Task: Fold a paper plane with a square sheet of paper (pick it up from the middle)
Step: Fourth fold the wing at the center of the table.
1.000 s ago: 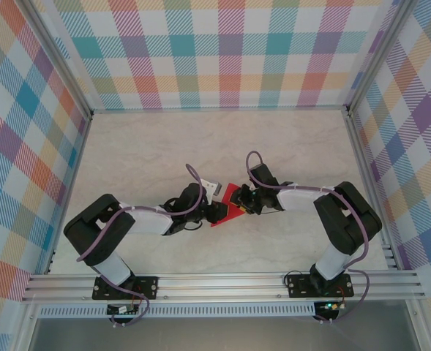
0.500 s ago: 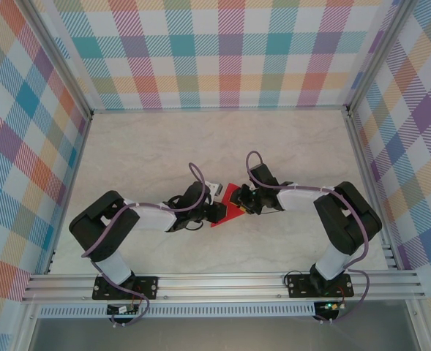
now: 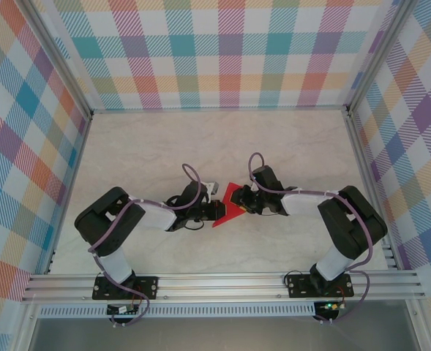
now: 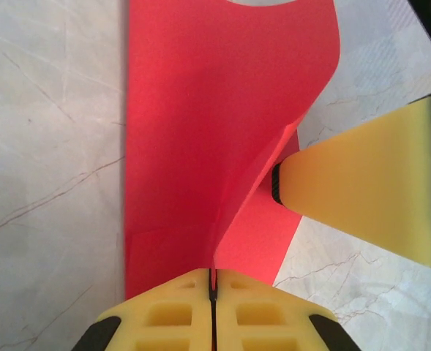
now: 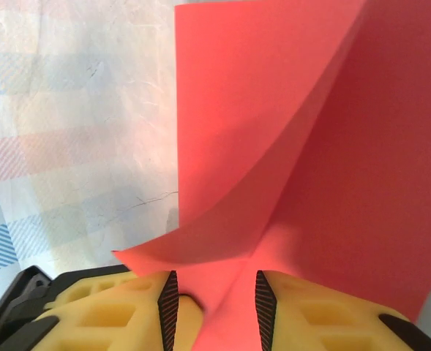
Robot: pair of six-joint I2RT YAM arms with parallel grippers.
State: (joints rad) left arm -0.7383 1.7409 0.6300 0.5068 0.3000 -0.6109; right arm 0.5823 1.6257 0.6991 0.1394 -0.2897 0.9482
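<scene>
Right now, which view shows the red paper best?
Left wrist: the square sheet of paper is large, its ridge pinched in the shut left gripper. Right wrist shows a curled flap between the right gripper's fingers; top external, a small red patch.

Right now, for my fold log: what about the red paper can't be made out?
Top external: red paper too small, folds unreadable.
Left wrist: left gripper covers the pinched edge; far edge cut off.
Right wrist: right gripper hides the near part; right side cut off.

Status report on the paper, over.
Left gripper shut on the square sheet of paper. Right gripper parted around a raised fold. Nothing in the way.
</scene>
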